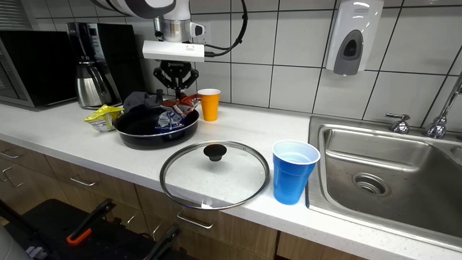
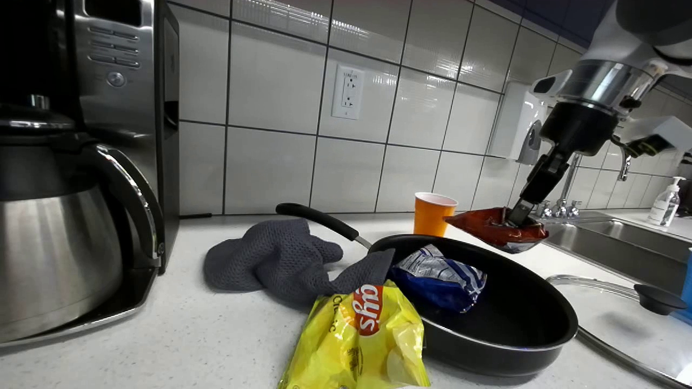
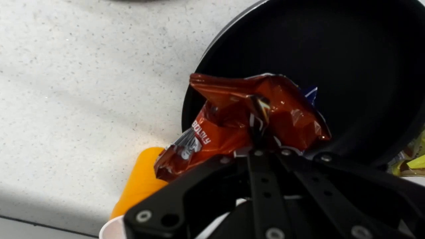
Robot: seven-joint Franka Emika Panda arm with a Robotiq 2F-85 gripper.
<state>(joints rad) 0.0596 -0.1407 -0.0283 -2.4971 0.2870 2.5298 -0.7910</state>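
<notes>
My gripper (image 1: 178, 96) is shut on a crumpled red chip bag (image 2: 486, 223), its fingertips pinching the foil. In the wrist view the red bag (image 3: 229, 132) spreads out on both sides of the fingers and hides part of the rim below. The bag hangs above the edge of a black frying pan (image 1: 153, 141). Inside that pan lies a blue and silver bag (image 2: 440, 278), mostly hidden in the wrist view. An orange cup (image 1: 210, 104) stands just beside the pan, close to the held bag. A yellow chip bag (image 2: 359, 340) rests against the pan's outer side.
A grey cloth (image 2: 281, 259) lies by the pan's handle (image 2: 319, 219). A glass lid (image 1: 215, 151) with a black knob lies near the counter's front edge. A blue cup (image 1: 293, 177) stands beside the sink (image 1: 364, 151). The coffee maker (image 1: 117, 61) stands behind, against the tiled wall.
</notes>
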